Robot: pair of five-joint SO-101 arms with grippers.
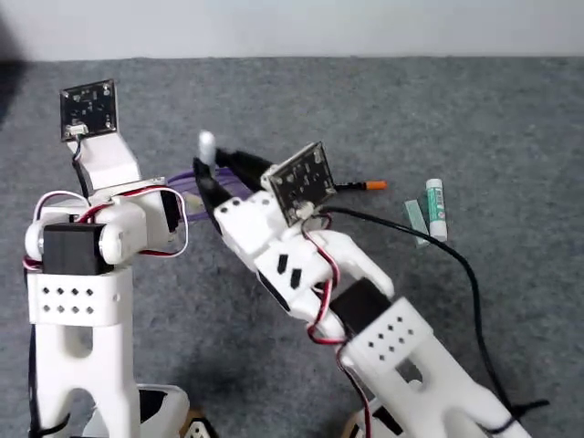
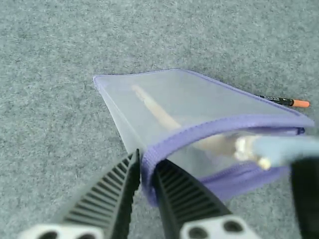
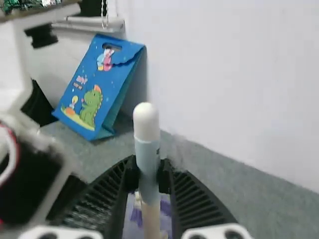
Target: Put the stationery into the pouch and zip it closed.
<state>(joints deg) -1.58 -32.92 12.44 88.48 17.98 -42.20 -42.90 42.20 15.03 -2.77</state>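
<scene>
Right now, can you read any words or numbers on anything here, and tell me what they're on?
No text here can be read.
On the blue bag: a dinosaur picture and small marks, too blurred to read.
On the glue stick: a green label, print too small to read.
On the black pen: any print is too small to read.

white plastic shells (image 1: 78, 301), black servos (image 1: 73, 248), red-white wire loops (image 1: 321, 278), black cable (image 1: 467, 265); left claw (image 2: 144, 162), right claw (image 3: 147, 167) black, ribbed.
</scene>
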